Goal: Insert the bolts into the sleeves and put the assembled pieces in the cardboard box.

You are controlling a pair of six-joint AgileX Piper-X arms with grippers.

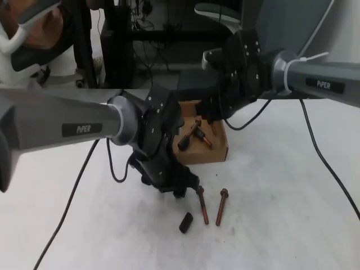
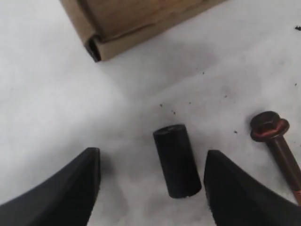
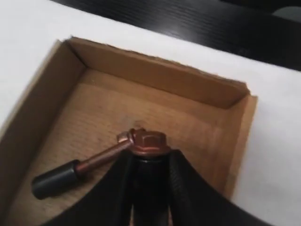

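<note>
Left gripper [image 2: 151, 158] astride the black sleeve [image 2: 177, 161]

The white desk [image 1: 281, 239] carries a cardboard box [image 1: 209, 153] toward its far edge; nearer the front edge a black sleeve [image 1: 185, 222] lies on its side; just beside it lie a bolt [image 1: 202, 206] and a second bolt [image 1: 221, 207], apart; a black cable [image 1: 332, 174] trails toward the right edge.

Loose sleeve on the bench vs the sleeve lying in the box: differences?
The bench sleeve is empty; the box sleeve has a bolt in it. The bench sleeve lies on the white bench between the open left fingers; the box sleeve lies on the box floor. Both are black, lying on their sides.
</note>
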